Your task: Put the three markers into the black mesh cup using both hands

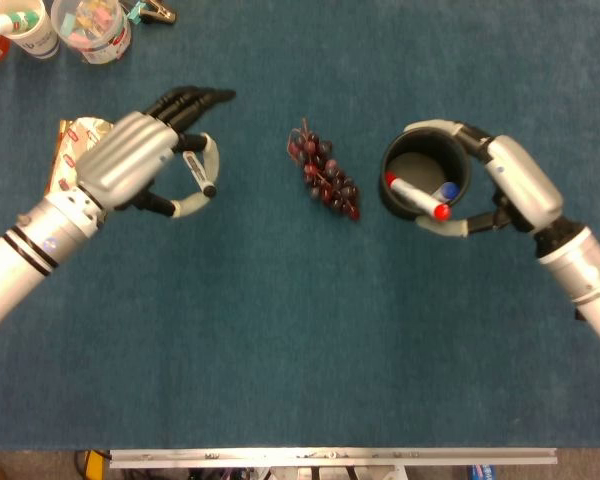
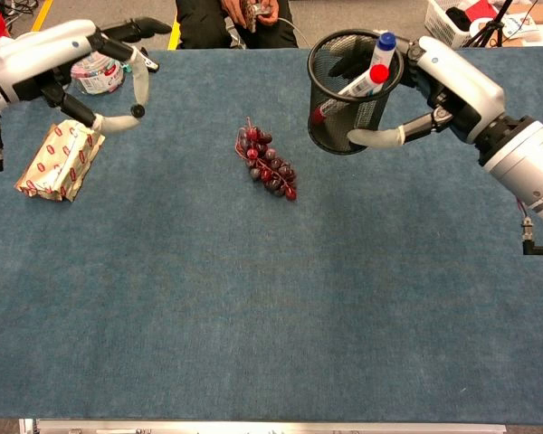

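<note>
My right hand (image 1: pixel 515 180) (image 2: pixel 452 77) grips the black mesh cup (image 1: pixel 425 180) (image 2: pixel 348 90) and holds it above the table, right of centre. Two markers lean inside the cup, one with a red cap (image 1: pixel 440 212) (image 2: pixel 378 74) and one with a blue cap (image 1: pixel 448 190) (image 2: pixel 386 41). My left hand (image 1: pixel 140 155) (image 2: pixel 72 50) is raised at the back left. It pinches a white marker with a black tip (image 1: pixel 200 172) (image 2: pixel 140 83) between thumb and fingers, tip pointing down.
A bunch of dark red grapes (image 1: pixel 325 175) (image 2: pixel 267 165) lies between the hands. A gold and red snack packet (image 1: pixel 75 165) (image 2: pixel 59 161) lies under my left hand. A paper cup (image 1: pixel 25 25) and a plastic tub (image 1: pixel 95 25) stand at the back left corner.
</note>
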`<state>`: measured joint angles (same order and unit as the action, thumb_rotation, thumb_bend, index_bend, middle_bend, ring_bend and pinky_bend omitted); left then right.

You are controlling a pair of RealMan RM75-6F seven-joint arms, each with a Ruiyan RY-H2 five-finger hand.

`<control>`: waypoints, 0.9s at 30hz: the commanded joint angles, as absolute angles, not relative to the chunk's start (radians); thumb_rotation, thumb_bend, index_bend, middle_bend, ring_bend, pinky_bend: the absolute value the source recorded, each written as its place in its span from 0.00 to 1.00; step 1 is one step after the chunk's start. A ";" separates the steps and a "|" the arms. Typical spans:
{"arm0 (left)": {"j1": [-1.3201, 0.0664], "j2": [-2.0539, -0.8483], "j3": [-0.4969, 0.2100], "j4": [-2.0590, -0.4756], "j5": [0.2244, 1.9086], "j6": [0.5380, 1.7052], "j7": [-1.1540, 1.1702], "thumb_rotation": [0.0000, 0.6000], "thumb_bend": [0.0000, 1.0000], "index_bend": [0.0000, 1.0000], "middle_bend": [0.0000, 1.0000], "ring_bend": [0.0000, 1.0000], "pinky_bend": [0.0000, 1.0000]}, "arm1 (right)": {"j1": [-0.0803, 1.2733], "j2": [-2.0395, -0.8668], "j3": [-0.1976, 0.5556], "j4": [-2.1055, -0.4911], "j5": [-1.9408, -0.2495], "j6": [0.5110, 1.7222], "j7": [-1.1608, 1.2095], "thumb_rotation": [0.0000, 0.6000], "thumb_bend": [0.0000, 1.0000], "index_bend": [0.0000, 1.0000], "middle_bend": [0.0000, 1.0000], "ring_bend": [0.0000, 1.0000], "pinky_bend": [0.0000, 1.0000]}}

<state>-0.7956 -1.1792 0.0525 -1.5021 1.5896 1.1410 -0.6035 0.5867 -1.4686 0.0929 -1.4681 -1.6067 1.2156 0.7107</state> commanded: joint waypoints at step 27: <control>-0.767 -1.003 -0.111 -1.814 1.507 1.075 -0.927 1.00 0.29 0.66 0.05 0.00 0.00 | 0.707 -1.727 0.133 -1.298 -1.511 1.040 0.586 1.00 0.37 0.41 0.37 0.24 0.25</control>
<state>-0.7644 -1.0068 -0.1037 -1.8015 1.5090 1.0851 -0.9127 0.7009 -1.7175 0.1266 -1.3048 -1.5177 1.0458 0.5919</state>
